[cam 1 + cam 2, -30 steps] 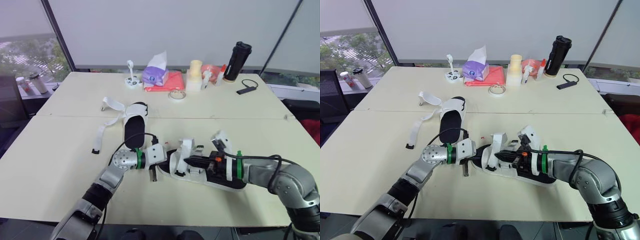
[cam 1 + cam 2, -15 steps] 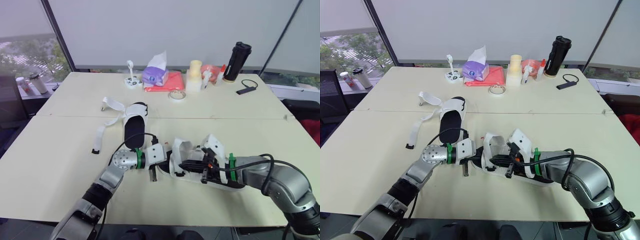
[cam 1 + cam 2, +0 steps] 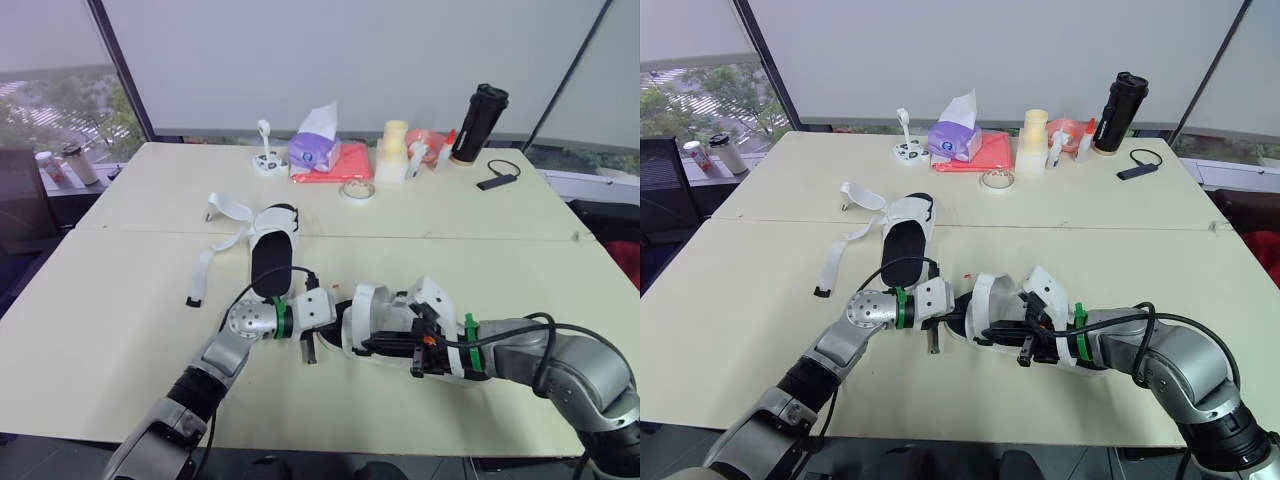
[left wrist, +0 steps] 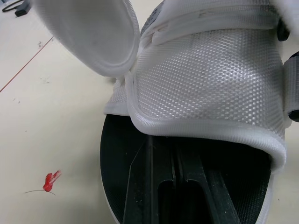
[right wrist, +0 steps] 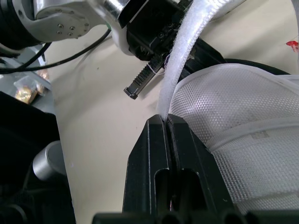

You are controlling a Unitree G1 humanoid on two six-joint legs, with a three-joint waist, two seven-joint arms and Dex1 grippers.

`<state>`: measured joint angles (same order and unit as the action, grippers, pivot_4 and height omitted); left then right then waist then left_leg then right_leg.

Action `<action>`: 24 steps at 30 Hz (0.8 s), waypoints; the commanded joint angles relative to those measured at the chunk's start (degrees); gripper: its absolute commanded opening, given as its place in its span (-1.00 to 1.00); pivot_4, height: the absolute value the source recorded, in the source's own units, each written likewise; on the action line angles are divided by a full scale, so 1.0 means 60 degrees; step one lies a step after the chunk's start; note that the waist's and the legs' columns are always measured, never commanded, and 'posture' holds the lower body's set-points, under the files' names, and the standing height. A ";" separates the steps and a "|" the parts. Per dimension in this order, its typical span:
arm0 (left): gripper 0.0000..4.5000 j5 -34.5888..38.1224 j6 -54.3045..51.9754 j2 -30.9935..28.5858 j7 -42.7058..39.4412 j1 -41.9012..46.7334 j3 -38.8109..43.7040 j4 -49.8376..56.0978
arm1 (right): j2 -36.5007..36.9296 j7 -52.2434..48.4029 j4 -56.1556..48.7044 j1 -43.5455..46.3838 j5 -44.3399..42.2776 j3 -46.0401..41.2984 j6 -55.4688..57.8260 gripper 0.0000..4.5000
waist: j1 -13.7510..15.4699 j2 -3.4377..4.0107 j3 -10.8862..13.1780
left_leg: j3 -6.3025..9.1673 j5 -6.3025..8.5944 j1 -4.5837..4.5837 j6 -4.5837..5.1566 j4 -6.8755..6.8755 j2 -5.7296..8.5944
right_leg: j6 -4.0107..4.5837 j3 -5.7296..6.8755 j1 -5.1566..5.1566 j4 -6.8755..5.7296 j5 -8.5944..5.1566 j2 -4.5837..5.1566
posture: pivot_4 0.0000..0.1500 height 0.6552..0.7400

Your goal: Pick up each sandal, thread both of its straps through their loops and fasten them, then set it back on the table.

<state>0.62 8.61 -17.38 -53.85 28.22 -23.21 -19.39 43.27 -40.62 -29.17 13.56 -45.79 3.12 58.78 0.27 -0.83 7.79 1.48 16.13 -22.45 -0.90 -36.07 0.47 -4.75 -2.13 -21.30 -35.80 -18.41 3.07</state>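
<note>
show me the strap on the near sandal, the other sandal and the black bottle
near sandal strap (image 5: 180,51), right wrist view, on the white band's curve.
far sandal (image 3: 268,268), left eye view, on its black footbed.
black bottle (image 3: 479,122), left eye view, on the middle of its body.

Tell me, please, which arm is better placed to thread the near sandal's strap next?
Right. The right gripper is shut on the white strap, while the left gripper sits at the sandal's end, likely steadying it.
</note>
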 commanded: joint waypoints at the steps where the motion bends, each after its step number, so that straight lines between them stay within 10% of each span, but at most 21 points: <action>1: -1.00 -0.0879 -0.0562 -0.0315 0.0071 -0.0551 -0.0477 -0.1434 | -0.0246 0.0116 0.0073 0.0059 -0.0313 -0.0158 0.0305 -0.99 | 0.0002 -0.0001 -0.0001 | 0.0000 0.0000 0.0002 0.0000 0.0000 0.0000 | 0.0000 0.0000 0.0000 -0.0001 0.0000 0.0000 | 1.00 1.00; 9: -1.00 -0.0863 -0.0564 -0.0316 0.0073 -0.0570 -0.0486 -0.1439 | -0.0939 0.0484 0.0269 0.0344 -0.0834 -0.0782 0.0620 -0.99 | 0.0002 0.0002 0.0000 | 0.0000 0.0000 0.0005 0.0000 -0.0002 0.0000 | 0.0001 0.0004 0.0002 -0.0007 0.0000 0.0004 | 1.00 1.00; 17: -1.00 -0.0866 -0.0556 -0.0322 0.0073 -0.0588 -0.0517 -0.1463 | -0.1230 0.0863 0.0210 0.0433 -0.1064 -0.0982 0.0763 0.53 | 0.0008 0.0002 0.0001 | 0.0000 0.0000 0.0002 0.0000 -0.0002 0.0000 | 0.0000 0.0007 0.0001 -0.0008 0.0000 0.0005 | 1.00 1.00; 20: -1.00 -0.0868 -0.0548 -0.0318 0.0072 -0.0577 -0.0522 -0.1481 | -0.1230 0.0916 0.0204 0.0478 -0.1180 -0.0988 0.0803 0.46 | 0.0007 0.0001 0.0001 | 0.0000 0.0000 0.0003 0.0000 -0.0003 0.0000 | 0.0001 0.0007 0.0001 -0.0009 0.0000 0.0006 | 1.00 1.00; 24: -1.00 -0.0871 -0.0540 -0.0320 0.0079 -0.0563 -0.0518 -0.1499 | -0.1220 0.0935 0.0136 0.0434 -0.1212 -0.0968 0.0710 -0.33 | 0.0009 0.0002 0.0001 | 0.0000 0.0000 0.0000 0.0000 -0.0001 0.0000 | 0.0001 0.0008 -0.0002 -0.0008 0.0000 0.0007 | 1.00 1.00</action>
<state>0.62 9.22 -17.30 -53.44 28.23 -23.43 -19.65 35.88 -35.02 -27.07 15.94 -52.08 -1.07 63.51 0.33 -0.82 7.79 1.48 16.13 -22.44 -0.90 -36.08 0.47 -4.75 -2.08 -21.31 -35.85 -18.41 3.11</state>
